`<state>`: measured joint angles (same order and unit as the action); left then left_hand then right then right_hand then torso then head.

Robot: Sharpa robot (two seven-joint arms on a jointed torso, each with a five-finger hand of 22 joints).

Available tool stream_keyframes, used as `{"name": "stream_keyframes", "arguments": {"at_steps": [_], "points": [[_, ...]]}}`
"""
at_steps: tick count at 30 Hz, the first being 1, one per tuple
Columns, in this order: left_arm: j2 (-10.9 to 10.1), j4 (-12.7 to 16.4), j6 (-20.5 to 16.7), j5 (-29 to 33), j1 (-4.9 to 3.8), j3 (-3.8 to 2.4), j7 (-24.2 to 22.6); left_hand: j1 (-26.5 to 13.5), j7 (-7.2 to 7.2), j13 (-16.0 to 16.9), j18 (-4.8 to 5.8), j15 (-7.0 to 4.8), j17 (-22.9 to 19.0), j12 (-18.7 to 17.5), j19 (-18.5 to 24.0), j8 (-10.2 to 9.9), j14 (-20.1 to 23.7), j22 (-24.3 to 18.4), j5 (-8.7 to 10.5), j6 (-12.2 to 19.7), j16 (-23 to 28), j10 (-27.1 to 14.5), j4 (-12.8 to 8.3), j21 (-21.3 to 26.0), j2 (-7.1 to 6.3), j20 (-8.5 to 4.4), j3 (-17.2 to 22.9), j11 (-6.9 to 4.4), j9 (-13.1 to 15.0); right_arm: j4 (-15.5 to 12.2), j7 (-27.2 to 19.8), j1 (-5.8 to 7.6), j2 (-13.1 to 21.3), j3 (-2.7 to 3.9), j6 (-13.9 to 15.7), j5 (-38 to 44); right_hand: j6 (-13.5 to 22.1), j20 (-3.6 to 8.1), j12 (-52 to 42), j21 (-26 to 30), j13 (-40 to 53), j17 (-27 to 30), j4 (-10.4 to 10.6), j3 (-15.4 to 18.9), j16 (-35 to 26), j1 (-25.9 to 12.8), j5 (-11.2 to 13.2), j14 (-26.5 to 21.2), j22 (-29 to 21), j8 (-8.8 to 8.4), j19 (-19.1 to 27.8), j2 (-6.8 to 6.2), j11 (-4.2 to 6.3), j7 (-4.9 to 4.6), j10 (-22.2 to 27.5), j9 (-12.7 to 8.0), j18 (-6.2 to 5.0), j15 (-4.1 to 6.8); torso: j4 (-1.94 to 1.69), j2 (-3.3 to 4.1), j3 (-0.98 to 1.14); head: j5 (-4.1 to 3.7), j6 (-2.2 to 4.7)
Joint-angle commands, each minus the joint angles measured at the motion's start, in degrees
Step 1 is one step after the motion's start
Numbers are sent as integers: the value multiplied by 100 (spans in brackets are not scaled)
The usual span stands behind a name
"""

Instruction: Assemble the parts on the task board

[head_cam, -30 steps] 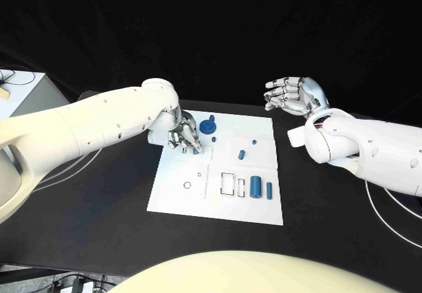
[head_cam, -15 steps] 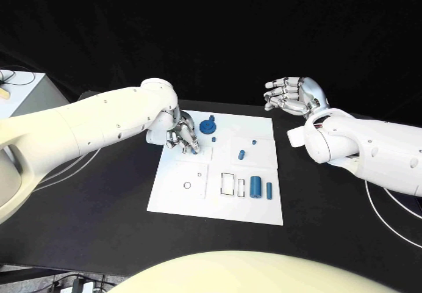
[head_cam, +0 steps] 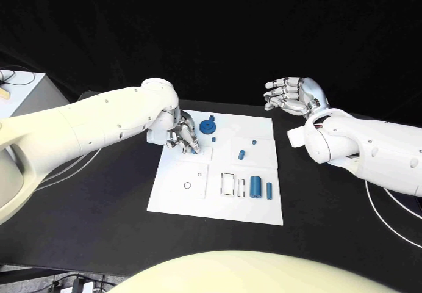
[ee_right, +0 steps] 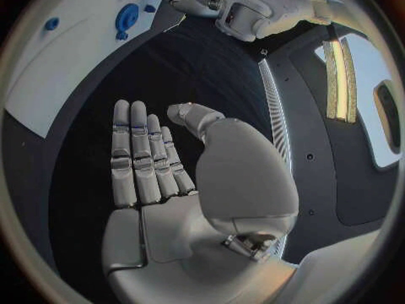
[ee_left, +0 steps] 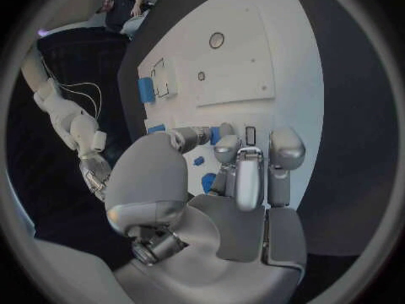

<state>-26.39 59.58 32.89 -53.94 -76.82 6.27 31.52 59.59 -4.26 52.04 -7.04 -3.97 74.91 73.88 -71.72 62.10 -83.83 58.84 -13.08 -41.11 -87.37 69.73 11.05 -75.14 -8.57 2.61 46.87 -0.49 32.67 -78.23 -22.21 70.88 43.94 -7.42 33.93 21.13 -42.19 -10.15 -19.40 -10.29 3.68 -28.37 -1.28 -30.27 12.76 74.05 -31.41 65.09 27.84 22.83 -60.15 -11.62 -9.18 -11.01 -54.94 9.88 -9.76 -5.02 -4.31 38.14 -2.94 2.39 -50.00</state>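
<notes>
The white task board [head_cam: 220, 201] lies in the middle of the table. My left hand [head_cam: 183, 137] stands over the board's far left corner, fingers [ee_left: 239, 175] curled and pointing down at the plate, thumb [ee_left: 187, 139] bent toward them. It holds a small blue peg between thumb and fingers. Just right of it lie a blue gear [head_cam: 207, 127] and a small blue piece [head_cam: 214, 139]. Two more blue pegs [head_cam: 241, 155] stand mid-board, and a blue cylinder [head_cam: 256, 185] lies near the right edge. My right hand [head_cam: 293, 94] hangs empty beyond the far right corner, with its fingers [ee_right: 139, 152] half open.
Black outlines of slots [head_cam: 228, 182] mark the board left of the cylinder, and a thin blue bar [head_cam: 269, 190] lies to its right. A white box [head_cam: 17, 91] stands at the table's far left. Bare black table [head_cam: 105, 207] surrounds the board.
My left hand's fingertips have crept slightly left over the board's far left corner. The right hand and the parts have stayed put.
</notes>
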Motion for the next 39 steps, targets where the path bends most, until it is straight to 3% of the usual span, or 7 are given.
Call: {"name": "stream_keyframes", "arguments": {"at_steps": [1, 9, 21, 39], "points": [[21, -12, 71, 17, -6, 3, 8, 11, 59, -2, 47, 15, 825, 9, 19, 9, -399, -4, -18, -19, 21, 24, -1315, -7, 62, -1, 1270, -6, 5, -12, -52, -3, 0, 2, -87, 29, 38, -26, 28, 36, -6, 6, -35, -7, -24, 5, -24, 17, -6, -5, -1, 38, -39, -282, 14, -5, -32, -33, -2, 3, 1, -7, 0], [45, -26, 91, -18, -5, 30, 4, 8, 57, 1, 47, 16, 823, 8, 20, 3, -398, -5, -19, -21, 22, 24, -1319, -7, 68, -1, 1267, -4, 5, -20, -52, -3, 6, 2, -88, 30, 42, -27, 33, 41, -6, 14, -48, -7, -39, 3, -31, 15, -17, -6, 4, 44, -42, -285, 18, -8, -29, -36, -2, 0, -1, -14, 0], [70, 5, 28, -161, -2, 119, -15, 7, 56, 6, 46, 17, 816, 7, 25, -5, -395, -10, -19, -23, 26, 25, -1326, -5, 72, 0, 1262, -3, 6, -32, -54, -3, 6, 2, -97, 31, 42, -27, 33, 41, -6, 14, -48, -7, -39, 3, -31, 15, -17, -6, 4, 44, -42, -285, 18, -8, -29, -36, 1, 1, -2, -21, 0], [79, -32, -269, -410, 0, 139, -23, -114, 16, -50, 28, 52, 769, -43, 104, -111, -372, -106, 39, 67, 52, -41, -1284, 57, 163, 29, 1042, 37, 28, -34, -51, -3, 11, 2, -112, 31, 44, -27, 36, 44, -6, 21, -59, -5, -51, 0, -35, 17, -28, -4, 5, 50, -44, -287, 19, -11, -27, -39, 4, -4, 0, -29, 0]]}}
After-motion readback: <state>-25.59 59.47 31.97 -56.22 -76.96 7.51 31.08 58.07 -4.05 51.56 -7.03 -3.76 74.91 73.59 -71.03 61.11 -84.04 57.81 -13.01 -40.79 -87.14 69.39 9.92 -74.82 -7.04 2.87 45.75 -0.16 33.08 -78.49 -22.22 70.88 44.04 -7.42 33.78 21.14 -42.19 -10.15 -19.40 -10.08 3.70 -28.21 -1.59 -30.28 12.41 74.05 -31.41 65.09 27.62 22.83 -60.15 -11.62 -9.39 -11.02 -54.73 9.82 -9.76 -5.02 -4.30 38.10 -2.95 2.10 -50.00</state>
